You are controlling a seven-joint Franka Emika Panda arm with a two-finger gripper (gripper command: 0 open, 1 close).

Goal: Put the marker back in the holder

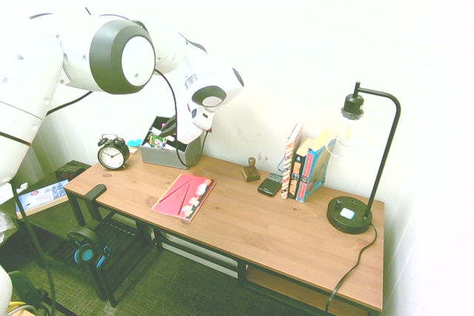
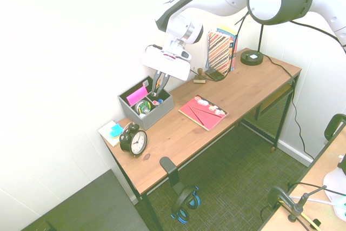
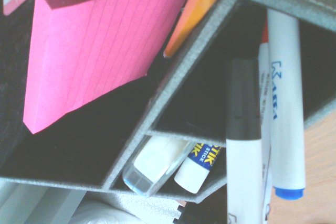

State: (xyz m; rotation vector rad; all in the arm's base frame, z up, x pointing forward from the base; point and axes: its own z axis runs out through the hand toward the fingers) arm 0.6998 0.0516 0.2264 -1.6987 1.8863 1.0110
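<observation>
The grey holder [image 2: 158, 112] [image 1: 158, 156] stands at the back of the desk beside the alarm clock. My gripper [image 2: 157, 86] [image 1: 170, 127] hangs right over its right-hand compartment, shut on the marker. In the wrist view the marker [image 3: 244, 177] shows as a white barrel with a black cap, pointing cap-first into the open compartment of the holder [image 3: 173, 85]. There it lies alongside a blue-capped white pen [image 3: 286, 103]. The exterior views show only a slim dark piece below the fingers, reaching down to the holder's rim.
Pink sticky notes [image 3: 100, 45], a glue stick [image 3: 197, 167] and a tape dispenser fill other compartments. On the desk are a black alarm clock [image 2: 134, 140], a red booklet [image 2: 203, 110], a brown stamp [image 1: 251, 170], a phone [image 1: 269, 183], books [image 1: 304, 164] and a lamp [image 1: 352, 212].
</observation>
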